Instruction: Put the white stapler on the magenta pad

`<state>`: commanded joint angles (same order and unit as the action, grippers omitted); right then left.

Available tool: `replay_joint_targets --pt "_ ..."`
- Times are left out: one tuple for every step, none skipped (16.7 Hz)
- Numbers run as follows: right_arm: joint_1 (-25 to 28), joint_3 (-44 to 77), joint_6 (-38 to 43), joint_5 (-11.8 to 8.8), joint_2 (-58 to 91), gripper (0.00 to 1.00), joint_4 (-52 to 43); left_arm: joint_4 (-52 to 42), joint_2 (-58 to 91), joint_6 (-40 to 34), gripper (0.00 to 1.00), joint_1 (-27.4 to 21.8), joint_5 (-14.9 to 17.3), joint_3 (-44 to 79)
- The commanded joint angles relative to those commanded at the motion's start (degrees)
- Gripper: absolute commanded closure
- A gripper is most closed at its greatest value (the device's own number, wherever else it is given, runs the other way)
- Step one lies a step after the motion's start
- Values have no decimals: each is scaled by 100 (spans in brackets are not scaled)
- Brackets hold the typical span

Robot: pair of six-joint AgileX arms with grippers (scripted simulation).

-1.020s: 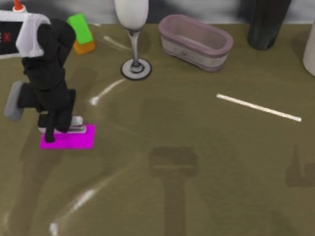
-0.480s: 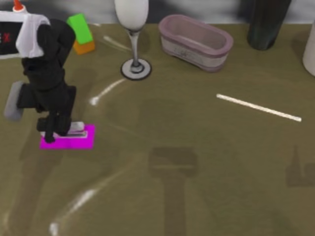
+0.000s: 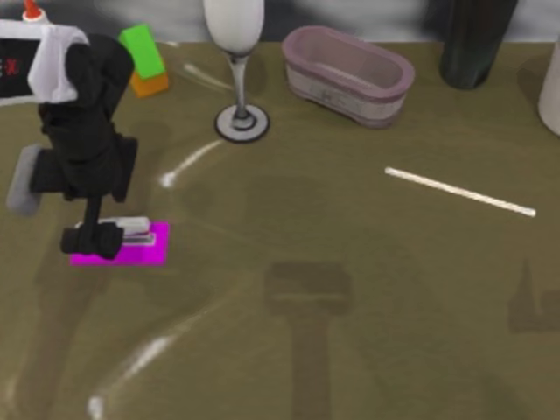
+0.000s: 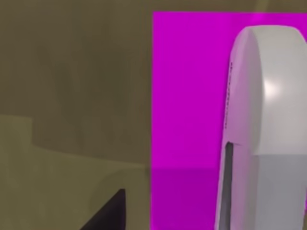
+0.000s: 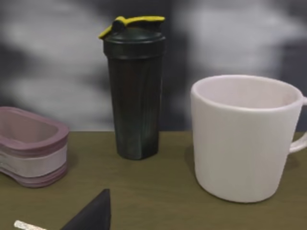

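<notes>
The white stapler [image 3: 133, 228] lies flat on the magenta pad [image 3: 140, 255] at the table's left, along the pad's far edge. My left gripper [image 3: 92, 238] hangs over the pad's left end, open, its fingers spread and not touching the stapler. In the left wrist view the stapler [image 4: 266, 120] rests on the pad [image 4: 189, 96], and one dark fingertip [image 4: 112, 213] stands clear of it over bare table. My right arm is out of the top view. One fingertip [image 5: 96, 213] of it shows in the right wrist view, with nothing held.
A green-and-orange block [image 3: 144, 59], a wine glass [image 3: 241, 121] and a pink tub [image 3: 348, 74] stand along the back. A dark shaker bottle [image 3: 472, 39] and a white mug [image 5: 242, 143] are at back right. A thin white stick [image 3: 459, 192] lies right of centre.
The left gripper lowered the stapler onto the pad, then opened and let it go. The stapler now lies flat on the pad.
</notes>
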<state>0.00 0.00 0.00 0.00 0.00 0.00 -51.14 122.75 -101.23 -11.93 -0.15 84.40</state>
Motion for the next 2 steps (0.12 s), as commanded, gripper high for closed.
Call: replay_joint_targets --pt "0 0 0 0 0 0 0 0 0 0 0 0 0 0" --pt "0 0 0 0 0 0 0 0 0 0 0 0 0 0"
